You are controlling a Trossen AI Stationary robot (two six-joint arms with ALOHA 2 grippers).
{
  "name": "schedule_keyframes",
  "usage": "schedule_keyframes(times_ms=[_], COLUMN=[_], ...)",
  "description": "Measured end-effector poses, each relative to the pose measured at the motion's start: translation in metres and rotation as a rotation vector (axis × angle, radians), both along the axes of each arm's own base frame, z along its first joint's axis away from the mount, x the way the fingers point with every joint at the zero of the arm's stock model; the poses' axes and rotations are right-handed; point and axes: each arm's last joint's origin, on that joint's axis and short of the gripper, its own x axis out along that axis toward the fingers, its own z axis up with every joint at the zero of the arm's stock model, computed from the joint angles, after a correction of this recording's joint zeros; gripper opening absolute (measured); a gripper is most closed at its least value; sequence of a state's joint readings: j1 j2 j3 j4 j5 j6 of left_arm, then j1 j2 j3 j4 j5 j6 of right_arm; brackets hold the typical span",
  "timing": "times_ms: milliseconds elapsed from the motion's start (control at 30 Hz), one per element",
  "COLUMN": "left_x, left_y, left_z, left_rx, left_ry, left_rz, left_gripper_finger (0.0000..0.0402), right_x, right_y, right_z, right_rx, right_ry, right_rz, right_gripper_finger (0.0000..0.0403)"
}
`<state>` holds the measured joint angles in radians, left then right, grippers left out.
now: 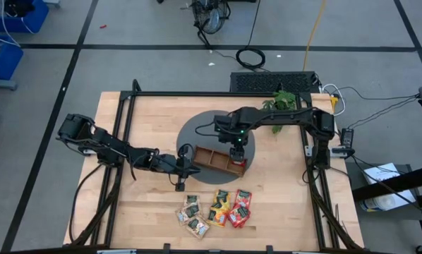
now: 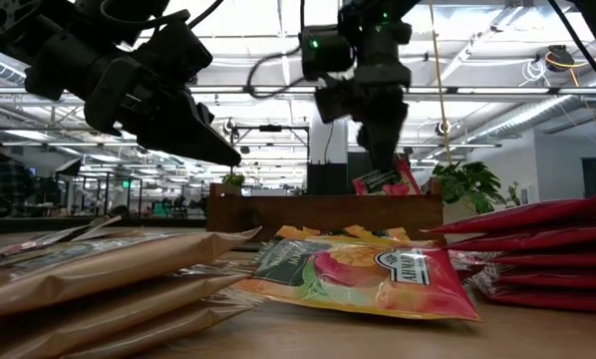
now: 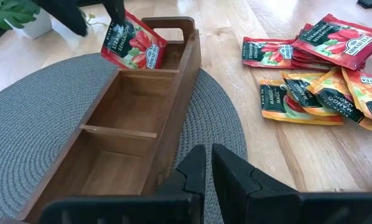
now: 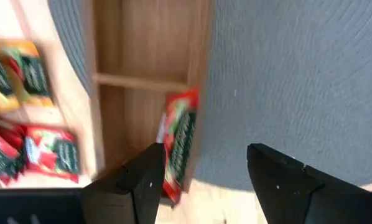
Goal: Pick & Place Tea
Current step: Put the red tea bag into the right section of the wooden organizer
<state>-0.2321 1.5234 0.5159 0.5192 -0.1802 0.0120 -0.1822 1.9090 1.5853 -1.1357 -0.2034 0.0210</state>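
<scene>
Leaning tilted in the wooden tray's end compartment, a red strawberry-printed tea sachet sits below the released right gripper; left gripper clenched, empty.

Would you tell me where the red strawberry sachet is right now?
The red strawberry sachet leans tilted in the end compartment of the wooden tray, just below the open right claw.

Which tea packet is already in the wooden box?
The red strawberry sachet, standing tilted in the wooden tray's end compartment. All the other sachets lie on the table.
</scene>
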Motion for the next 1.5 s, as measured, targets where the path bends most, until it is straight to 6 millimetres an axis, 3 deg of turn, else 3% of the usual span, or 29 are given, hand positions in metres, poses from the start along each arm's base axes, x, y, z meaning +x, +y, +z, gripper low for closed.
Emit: schedule_keyframes(times_ms=[133, 400, 800, 1033, 1233, 1500], left_x=[0.000, 0.000, 0.000, 0.000, 0.000, 0.000], left_y=[0.000, 0.000, 0.000, 0.000, 0.000, 0.000], left_z=[0.000, 0.000, 0.000, 0.000, 0.000, -0.001], left_rx=[0.000, 0.002, 0.002, 0.001, -0.003, -0.018], left_ry=[-0.001, -0.001, -0.001, -0.001, 0.000, 0.006], left_rz=[0.000, -0.001, -0.001, 0.000, 0.002, 0.009], left_gripper_finger=[0.0035, 0.0035, 0.0035, 0.0035, 0.0035, 0.0035], right_x=[-0.003, 0.000, 0.002, 0.004, 0.003, -0.009], right_y=[-0.001, -0.001, 0.011, 0.012, 0.019, 0.050], right_z=[-0.012, -0.013, -0.013, -0.011, 0.009, 0.025], right_rx=[0.037, 0.031, 0.032, -0.007, -0.058, -0.172], right_ry=[0.006, -0.030, -0.034, -0.044, -0.138, -0.218], right_rz=[-0.006, -0.017, 0.027, -0.029, -0.070, -0.124], right_gripper_finger=[0.0211, 0.0197, 0.0010, 0.0002, 0.0001, 0.0001])
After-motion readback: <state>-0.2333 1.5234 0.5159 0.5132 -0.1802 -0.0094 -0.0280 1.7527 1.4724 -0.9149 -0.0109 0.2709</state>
